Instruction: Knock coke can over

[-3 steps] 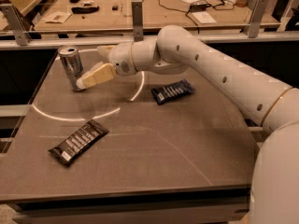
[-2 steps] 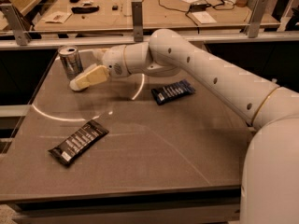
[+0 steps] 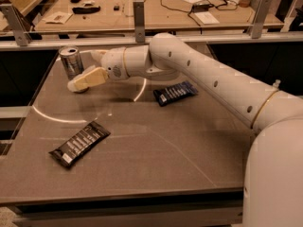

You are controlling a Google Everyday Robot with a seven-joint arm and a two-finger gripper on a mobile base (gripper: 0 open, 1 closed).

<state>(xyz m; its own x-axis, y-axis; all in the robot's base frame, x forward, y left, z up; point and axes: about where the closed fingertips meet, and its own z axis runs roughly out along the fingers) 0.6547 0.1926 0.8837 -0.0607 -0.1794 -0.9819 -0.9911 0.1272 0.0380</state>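
The coke can (image 3: 71,62) stands upright at the far left of the table (image 3: 161,169), just left of my gripper (image 3: 90,68). Its fingers are apart. I think a push to the left would tip it.

The coke can (image 3: 71,62) is standing upright at the far left of the desk (image 3: 156,169). The tool (image 3: 83,78) is sitting just beside it, to its right and slightly nearer, with the arm (image 3: 203,74) reaching in from the right. The far wrapper (image 3: 175,93) is lying right of the tool, and the near wrapper (image 3: 79,144) is lying front left.
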